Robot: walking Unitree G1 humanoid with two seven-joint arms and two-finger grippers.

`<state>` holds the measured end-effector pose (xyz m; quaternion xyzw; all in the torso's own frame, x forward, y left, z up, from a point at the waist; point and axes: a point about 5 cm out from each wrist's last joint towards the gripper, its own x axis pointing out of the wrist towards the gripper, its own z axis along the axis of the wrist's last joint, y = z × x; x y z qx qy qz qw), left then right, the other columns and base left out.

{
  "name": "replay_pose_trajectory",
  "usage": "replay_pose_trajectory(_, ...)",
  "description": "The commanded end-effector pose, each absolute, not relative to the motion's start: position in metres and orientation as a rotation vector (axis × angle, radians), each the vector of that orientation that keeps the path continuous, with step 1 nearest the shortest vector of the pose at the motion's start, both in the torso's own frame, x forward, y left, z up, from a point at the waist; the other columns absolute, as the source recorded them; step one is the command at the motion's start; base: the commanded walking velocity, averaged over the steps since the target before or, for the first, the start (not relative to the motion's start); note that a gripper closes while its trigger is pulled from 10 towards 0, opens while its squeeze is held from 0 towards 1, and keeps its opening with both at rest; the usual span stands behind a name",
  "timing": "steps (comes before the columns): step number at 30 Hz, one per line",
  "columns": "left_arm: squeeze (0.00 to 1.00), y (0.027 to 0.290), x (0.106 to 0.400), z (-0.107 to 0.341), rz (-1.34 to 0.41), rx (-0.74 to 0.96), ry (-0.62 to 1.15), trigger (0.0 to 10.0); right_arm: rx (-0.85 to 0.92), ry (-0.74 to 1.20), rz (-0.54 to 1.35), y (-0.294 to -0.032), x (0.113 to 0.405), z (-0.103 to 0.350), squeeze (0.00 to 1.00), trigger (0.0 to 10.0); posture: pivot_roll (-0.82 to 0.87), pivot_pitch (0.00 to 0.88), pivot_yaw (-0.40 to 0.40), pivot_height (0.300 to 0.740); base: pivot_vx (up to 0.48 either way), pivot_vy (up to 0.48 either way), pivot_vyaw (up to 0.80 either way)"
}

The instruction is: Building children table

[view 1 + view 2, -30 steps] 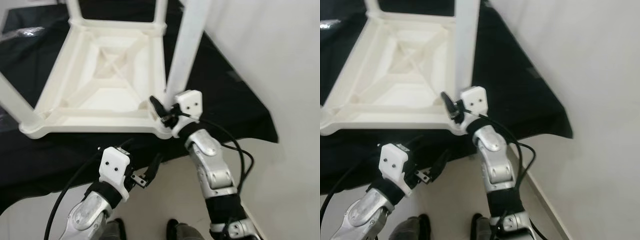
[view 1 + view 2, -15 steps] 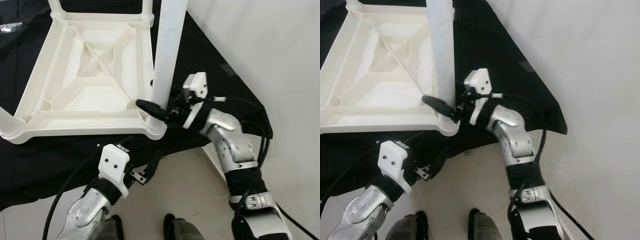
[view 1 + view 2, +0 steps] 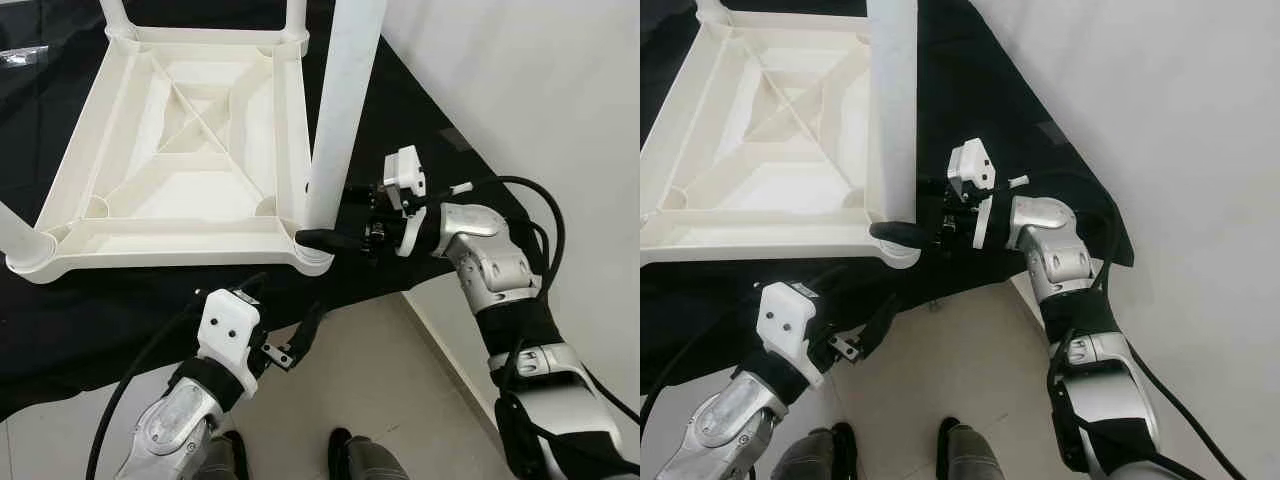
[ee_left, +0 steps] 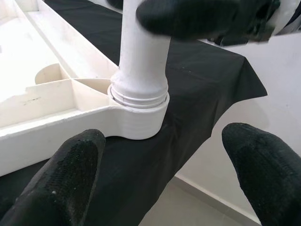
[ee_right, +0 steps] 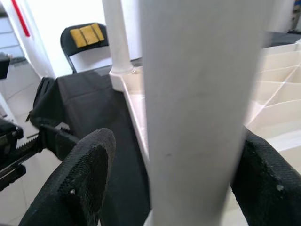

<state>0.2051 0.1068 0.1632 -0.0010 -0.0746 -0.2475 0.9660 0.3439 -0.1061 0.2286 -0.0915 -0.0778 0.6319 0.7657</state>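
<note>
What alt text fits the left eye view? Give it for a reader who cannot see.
The right gripper reaches sideways, its jaws around the base of a white plastic table leg standing in the upturned white plastic table top on black cloth. The left gripper hovers below.

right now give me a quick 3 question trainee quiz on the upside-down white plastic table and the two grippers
1. True or false: the white plastic table lies upside down on the black cloth.
2. Which gripper straddles the near white table leg? A. left gripper B. right gripper
3. Fill in: the left gripper hangs open over the ____ floor.

Key:
1. True.
2. B: the right gripper has its fingers either side of the leg near its socket.
3. Tiled.
</note>
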Motion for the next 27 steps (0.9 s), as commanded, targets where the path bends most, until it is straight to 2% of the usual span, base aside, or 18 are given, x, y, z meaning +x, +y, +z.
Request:
replay_pose_trajectory(1,0.00,0.106,0.201,0.162,-0.506,-0.008,-0.141,10.0,-0.213,-0.155,1.385,-0.104,0.343,0.221,0.00,10.0,0.09,0.249,-0.099,0.740,0.000,0.000,0.00)
replay_pose_trajectory(2,0.00,0.105,0.201,0.162,-0.507,-0.007,-0.141,10.0,-0.208,-0.154,1.382,-0.103,0.344,0.220,0.00,9.3,0.09,0.247,-0.099,0.740,0.000,0.000,0.00)
replay_pose_trajectory(3,0.00,0.105,0.201,0.162,-0.507,-0.007,-0.141,10.0,-0.208,-0.154,1.382,-0.103,0.344,0.220,0.00,9.3,0.09,0.247,-0.099,0.740,0.000,0.000,0.00)
replay_pose_trajectory(4,0.00,0.105,0.201,0.162,-0.508,-0.007,-0.141,10.0,-0.205,-0.154,1.378,-0.103,0.344,0.219,0.00,7.4,0.09,0.248,-0.099,0.740,0.000,0.000,0.00)
replay_pose_trajectory(5,0.00,0.105,0.201,0.162,-0.508,-0.006,-0.142,10.0,-0.201,-0.157,1.364,-0.104,0.346,0.219,0.00,3.6,0.09,0.247,-0.101,0.740,0.000,0.000,0.00)
replay_pose_trajectory(6,0.00,0.105,0.201,0.162,-0.507,-0.006,-0.143,10.0,-0.202,-0.159,1.346,-0.105,0.349,0.220,0.00,1.3,0.09,0.247,-0.102,0.740,0.000,0.000,0.00)
replay_pose_trajectory(7,0.00,0.105,0.201,0.162,-0.507,-0.006,-0.143,10.0,-0.202,-0.159,1.346,-0.105,0.349,0.220,0.00,1.3,0.09,0.247,-0.102,0.740,0.000,0.000,0.00)
replay_pose_trajectory(8,0.00,0.106,0.201,0.162,-0.507,-0.006,-0.144,10.0,-0.209,-0.161,1.330,-0.106,0.351,0.220,0.00,0.0,0.09,0.247,-0.102,0.740,0.000,0.000,0.00)
replay_pose_trajectory(13,0.00,0.105,0.202,0.162,-0.507,-0.006,-0.146,10.0,-0.216,-0.169,1.276,-0.110,0.358,0.222,0.00,0.0,0.09,0.243,-0.104,0.740,0.000,0.000,0.00)
replay_pose_trajectory(19,0.00,0.106,0.202,0.161,-0.505,-0.006,-0.147,10.0,-0.241,-0.150,1.118,-0.125,0.358,0.212,0.00,0.0,0.08,0.239,-0.110,0.740,0.000,0.000,0.00)
replay_pose_trajectory(20,0.00,0.105,0.202,0.161,-0.508,-0.003,-0.147,10.0,-0.224,-0.110,0.959,-0.134,0.355,0.201,0.00,0.0,0.09,0.238,-0.118,0.740,0.000,0.000,0.00)
replay_pose_trajectory(21,0.00,0.107,0.201,0.162,-0.500,-0.004,-0.149,10.0,-0.240,-0.083,0.687,-0.140,0.350,0.186,0.00,0.0,0.08,0.245,-0.134,0.740,0.000,0.000,0.00)
replay_pose_trajectory(22,0.00,0.107,0.201,0.162,-0.500,-0.004,-0.149,10.0,-0.240,-0.083,0.687,-0.140,0.350,0.186,0.00,0.0,0.08,0.245,-0.134,0.740,0.000,0.000,0.00)
replay_pose_trajectory(23,0.00,0.109,0.201,0.162,-0.490,-0.005,-0.149,10.0,-0.242,-0.031,0.436,-0.148,0.338,0.169,0.00,0.0,0.08,0.245,-0.134,0.740,0.000,0.000,0.00)
replay_pose_trajectory(24,0.00,0.111,0.202,0.163,-0.482,-0.005,-0.150,10.0,-0.210,0.018,0.311,-0.148,0.319,0.154,0.00,0.0,0.07,0.253,-0.130,0.740,0.000,0.000,0.00)
replay_pose_trajectory(25,0.00,0.113,0.202,0.163,-0.477,-0.005,-0.150,10.0,-0.183,0.051,0.246,-0.148,0.305,0.146,0.00,0.0,0.07,0.253,-0.130,0.740,0.000,0.000,0.00)
replay_pose_trajectory(26,0.00,0.115,0.203,0.162,-0.474,0.000,-0.146,10.0,-0.184,0.056,0.369,-0.120,0.288,0.135,0.00,0.0,0.06,0.250,-0.113,0.740,0.000,0.000,0.00)
replay_pose_trajectory(27,0.00,0.115,0.203,0.162,-0.474,0.000,-0.146,10.0,-0.184,0.056,0.369,-0.120,0.288,0.135,0.00,0.0,0.06,0.250,-0.113,0.740,0.000,0.000,0.00)
